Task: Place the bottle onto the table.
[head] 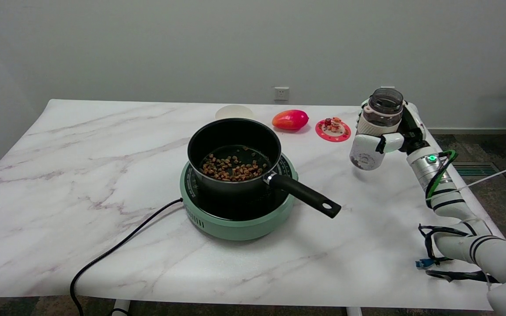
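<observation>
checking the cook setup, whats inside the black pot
The black pot on the green cooker holds small brown, orange and dark bits in a thin layer on its bottom. The near wall hides the front part of the bottom.

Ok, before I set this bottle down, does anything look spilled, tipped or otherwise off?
Nothing looks spilled. The bottle, gripped by the right hand, is open-mouthed with no cap and slightly tilted above the table. The pan sits squarely on the green cooker, pieces inside.

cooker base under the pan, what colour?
Mint green round cooker base, black top; head view.
</observation>
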{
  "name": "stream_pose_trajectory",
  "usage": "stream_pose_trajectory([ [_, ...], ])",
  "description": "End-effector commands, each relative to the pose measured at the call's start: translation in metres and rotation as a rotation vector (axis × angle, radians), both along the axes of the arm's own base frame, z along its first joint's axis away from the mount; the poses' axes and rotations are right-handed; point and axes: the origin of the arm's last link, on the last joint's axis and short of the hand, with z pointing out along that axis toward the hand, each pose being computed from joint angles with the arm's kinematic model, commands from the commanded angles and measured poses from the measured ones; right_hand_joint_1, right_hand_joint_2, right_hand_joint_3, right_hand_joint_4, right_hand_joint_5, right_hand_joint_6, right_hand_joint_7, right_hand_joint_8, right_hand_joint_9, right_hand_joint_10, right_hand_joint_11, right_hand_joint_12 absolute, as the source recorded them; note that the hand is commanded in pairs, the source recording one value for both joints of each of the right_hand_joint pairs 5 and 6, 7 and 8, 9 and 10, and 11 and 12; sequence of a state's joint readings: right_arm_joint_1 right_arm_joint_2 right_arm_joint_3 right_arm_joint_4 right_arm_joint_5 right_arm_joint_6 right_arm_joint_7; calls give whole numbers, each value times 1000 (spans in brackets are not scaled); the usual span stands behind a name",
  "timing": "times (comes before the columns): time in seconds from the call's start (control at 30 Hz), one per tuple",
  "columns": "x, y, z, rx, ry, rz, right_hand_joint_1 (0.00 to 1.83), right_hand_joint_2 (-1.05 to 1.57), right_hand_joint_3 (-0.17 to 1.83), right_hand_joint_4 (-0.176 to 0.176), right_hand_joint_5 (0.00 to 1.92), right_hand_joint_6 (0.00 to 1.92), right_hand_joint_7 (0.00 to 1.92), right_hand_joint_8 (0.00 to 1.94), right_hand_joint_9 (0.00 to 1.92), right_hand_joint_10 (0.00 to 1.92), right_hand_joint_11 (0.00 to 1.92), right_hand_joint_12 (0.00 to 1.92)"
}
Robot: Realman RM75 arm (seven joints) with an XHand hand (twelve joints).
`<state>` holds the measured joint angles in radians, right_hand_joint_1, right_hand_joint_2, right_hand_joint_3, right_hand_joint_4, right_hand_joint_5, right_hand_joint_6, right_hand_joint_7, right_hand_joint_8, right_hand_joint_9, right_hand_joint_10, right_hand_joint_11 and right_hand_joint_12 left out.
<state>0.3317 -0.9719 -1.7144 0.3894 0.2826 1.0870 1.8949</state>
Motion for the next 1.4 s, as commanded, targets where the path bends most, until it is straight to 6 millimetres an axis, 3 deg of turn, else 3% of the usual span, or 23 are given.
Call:
stream_pose_trajectory([
  [0.03,-18,-14,-21,-39,2,-22,1566,888,698,0,1920,1920,1920,1920,1442,1442,1228,1228],
  [0.57,-29,-13,-38,-28,-14,-26,1565,905,665,0,1920,1920,1920,1920,1451,1451,1233,1233],
  [1.4,-35,-4,-37,-64,3,-29,1569,889,674,0,1920,1920,1920,1920,1457,1457,1231,1231],
])
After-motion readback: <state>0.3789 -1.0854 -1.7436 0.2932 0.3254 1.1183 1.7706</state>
